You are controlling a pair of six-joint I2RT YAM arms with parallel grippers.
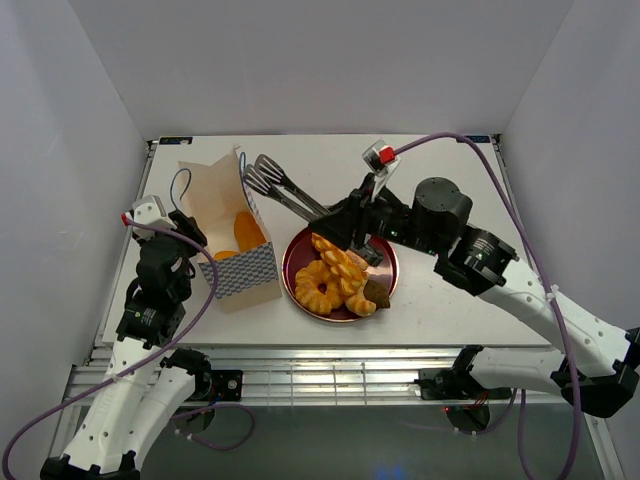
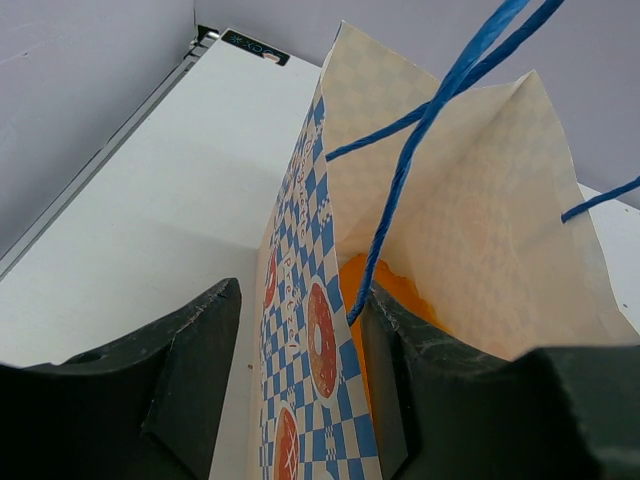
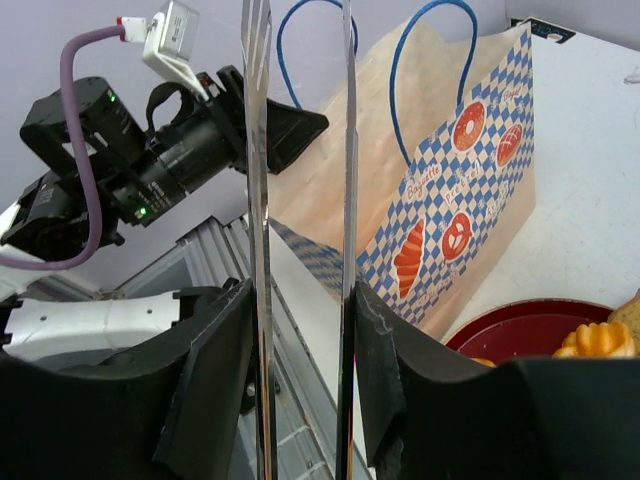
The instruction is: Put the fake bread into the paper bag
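L fingers (image 2: 190,370) part open around paper bag (image 2: 470,240) wall; R fingers (image 3: 215,380) gripping tongs (image 3: 258,200). Bread (image 1: 335,280) on red plate (image 1: 292,262), 3 o'clock of bag.

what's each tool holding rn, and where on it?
Left tool: paper bag, not gripped, just one side wall between the part-open fingers at the open top. Right tool: metal tongs, gripped across both arms at the handle end.

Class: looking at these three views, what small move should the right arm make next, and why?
Probably swing the tongs over the plate and lower their tips onto one fake bread. The right gripper holds the tongs empty, tips beyond the plate, while the left gripper is part open around one wall of the open paper bag.
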